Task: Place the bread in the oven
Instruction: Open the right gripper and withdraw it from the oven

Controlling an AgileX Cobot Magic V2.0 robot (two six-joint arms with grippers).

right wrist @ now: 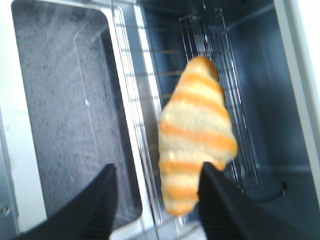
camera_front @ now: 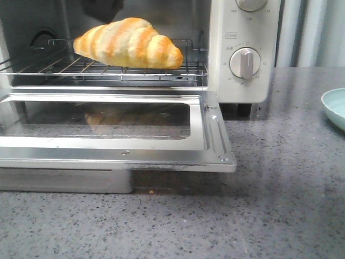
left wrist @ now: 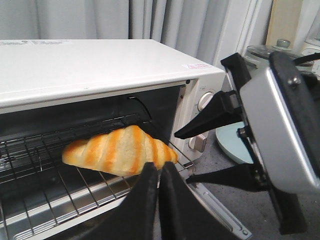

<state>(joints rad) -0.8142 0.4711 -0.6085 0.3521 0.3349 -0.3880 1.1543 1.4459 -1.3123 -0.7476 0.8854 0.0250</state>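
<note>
Speckled dark grey stone makes up the counter, and pale grey curtains hang behind it. At the left of the front view stands the oven, cream-white, its glass-windowed door dropped flat and open toward the camera. On the wire rack inside lies the bread, a glossy golden-orange roll with paler stripes, resting lengthwise across the rack with its tapered ends pointing left and right; a faint reflection of it shows in the door glass. Nothing lies between the roll and the open front of the oven. Right of the cavity sits a round dial, with the lower edge of a second dial above it. Farther right, at the counter's edge of view, the rim of a pale green plate is visible, well apart from the oven. The left gripper hangs in front of the open oven, its black fingers drawn together with only a sliver between them and nothing held. The right gripper hovers above the door and rack with its fingertips spread wide, one just beside the near end of the roll, though whether it touches is unclear in the blurred view.
</note>
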